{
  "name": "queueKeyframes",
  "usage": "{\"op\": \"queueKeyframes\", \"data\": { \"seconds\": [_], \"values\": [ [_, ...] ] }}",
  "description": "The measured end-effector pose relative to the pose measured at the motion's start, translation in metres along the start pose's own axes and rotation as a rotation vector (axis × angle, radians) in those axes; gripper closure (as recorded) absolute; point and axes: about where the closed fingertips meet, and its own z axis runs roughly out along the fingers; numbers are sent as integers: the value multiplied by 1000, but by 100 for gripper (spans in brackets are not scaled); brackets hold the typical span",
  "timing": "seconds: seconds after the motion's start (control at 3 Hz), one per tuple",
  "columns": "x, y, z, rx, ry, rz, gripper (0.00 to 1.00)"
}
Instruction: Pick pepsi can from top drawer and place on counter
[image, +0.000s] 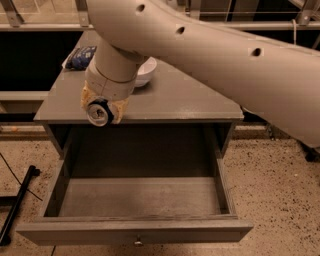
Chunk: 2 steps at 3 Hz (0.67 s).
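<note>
end effector (103, 107): at the front left edge of the desk (185, 102), clamped around the pepsi can (100, 113), with a yellowish finger (120, 105) on either side of it.
pepsi can: held in the air, lying sideways with its silver end towards the camera. it sits over the desk's front lip, above the back left corner of the top drawer (135, 231).
top drawer: pulled fully out towards the camera, with its grey floor and side walls in view and the knob (137, 243) at the middle of the front panel.
desk edges: the front edge runs just under the can. the left edge is near the end effector, and the right corner is well apart from it.
open room: a bare grey stretch of desk lies to the right of the wrist, up to the right corner.
in the way: the thick pale arm (240, 70) crosses above the desk's back and right side.
behind: a white bowl (146, 71), half hidden by the wrist, and a blue snack bag (80, 56) at the back left corner.
floor (280, 190): speckled, with a black pole (19, 206) lying left of the drawer.
</note>
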Motion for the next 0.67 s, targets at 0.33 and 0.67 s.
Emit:
{"op": "queueKeyframes", "data": {
  "seconds": [0.33, 0.67],
  "values": [
    [2, -27, 18, 46, 55, -57, 100],
    [17, -49, 24, 74, 99, -87, 98]
  ]
}}
